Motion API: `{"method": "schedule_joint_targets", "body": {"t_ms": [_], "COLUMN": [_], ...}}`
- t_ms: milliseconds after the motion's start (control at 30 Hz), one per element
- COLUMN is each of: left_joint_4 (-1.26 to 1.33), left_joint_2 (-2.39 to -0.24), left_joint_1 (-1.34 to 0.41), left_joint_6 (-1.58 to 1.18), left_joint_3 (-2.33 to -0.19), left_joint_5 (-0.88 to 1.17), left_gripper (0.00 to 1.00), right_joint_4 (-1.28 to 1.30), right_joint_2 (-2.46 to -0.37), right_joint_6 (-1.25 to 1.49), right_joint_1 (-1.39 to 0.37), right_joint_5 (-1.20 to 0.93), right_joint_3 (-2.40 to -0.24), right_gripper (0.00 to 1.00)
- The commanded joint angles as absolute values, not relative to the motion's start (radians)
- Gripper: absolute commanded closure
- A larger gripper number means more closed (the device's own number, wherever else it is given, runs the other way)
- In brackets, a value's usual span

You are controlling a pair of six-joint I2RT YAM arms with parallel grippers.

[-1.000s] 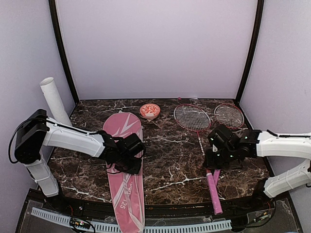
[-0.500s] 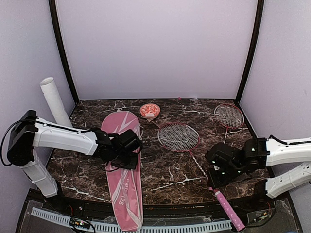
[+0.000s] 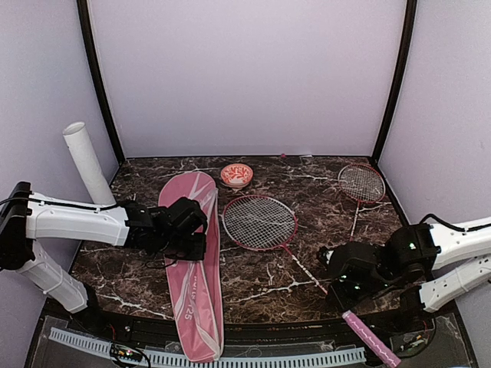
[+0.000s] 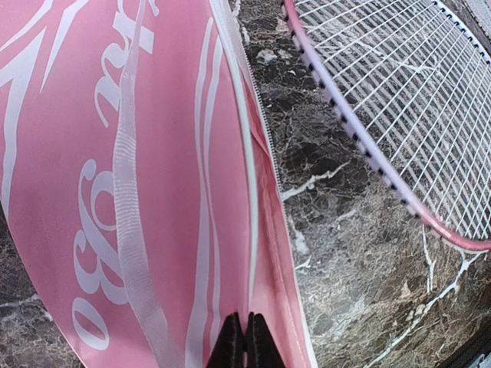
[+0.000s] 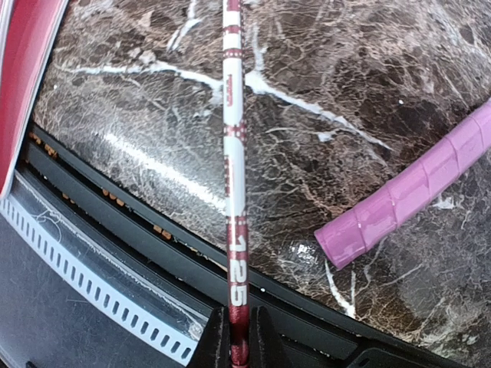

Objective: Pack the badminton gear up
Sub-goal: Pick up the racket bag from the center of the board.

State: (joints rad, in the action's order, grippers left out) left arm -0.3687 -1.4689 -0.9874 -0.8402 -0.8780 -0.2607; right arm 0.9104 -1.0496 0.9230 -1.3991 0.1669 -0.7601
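Note:
The pink racket cover (image 3: 193, 291) lies lengthwise on the left of the table. My left gripper (image 3: 201, 236) is shut on the cover (image 4: 115, 153) fabric beside its zipper edge. One red-framed racket (image 3: 259, 222) lies with its head next to the cover. Its shaft (image 5: 232, 153) runs into my right gripper (image 3: 331, 284), which is shut on it, and its pink handle (image 3: 372, 341) sticks out past the table's front edge. A second racket (image 3: 360, 182) lies at the far right, its pink handle end (image 5: 406, 192) close to my right gripper. The white tube (image 3: 88, 162) leans at the far left.
A small red-and-white bowl (image 3: 236, 175) sits at the back centre. The table's black front rim (image 5: 138, 253) and a white slotted strip (image 3: 230, 356) run along the near edge. Purple walls close in the sides and back.
My right gripper has drawn the racket toward the near edge, swinging its head left up to the cover. My left gripper has shifted left with the cover in it.

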Motion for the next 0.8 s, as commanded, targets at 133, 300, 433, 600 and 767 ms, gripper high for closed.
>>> {"method": "schedule_joint_targets", "body": {"t_ms": [133, 300, 433, 600, 767], "left_joint_4": [-0.302, -0.296, -0.278, -0.243, -0.204], "left_joint_2": [-1.395, -1.388, -1.378, -1.377, -1.371], "left_joint_1": [-0.974, -0.973, -0.974, -0.973, -0.973], "left_joint_6": [-0.842, -0.841, -0.832, -0.814, -0.796], "left_joint_3": [-0.843, -0.838, -0.828, -0.819, -0.805], "left_joint_5": [-0.231, -0.223, -0.213, -0.185, -0.159], "left_gripper": [1.0, 1.0, 1.0, 1.0, 1.0], "right_joint_4": [0.855, 0.821, 0.805, 0.75, 0.716], "right_joint_2": [-1.099, -1.171, -1.233, -1.295, -1.396], "right_joint_6": [0.894, 0.859, 0.833, 0.79, 0.775], "right_joint_1": [-1.488, -1.504, -1.516, -1.517, -1.515], "right_joint_5": [0.22, 0.206, 0.196, 0.183, 0.187], "right_joint_3": [-0.823, -0.848, -0.872, -0.914, -0.974], "right_gripper": [1.0, 1.0, 1.0, 1.0, 1.0]}}
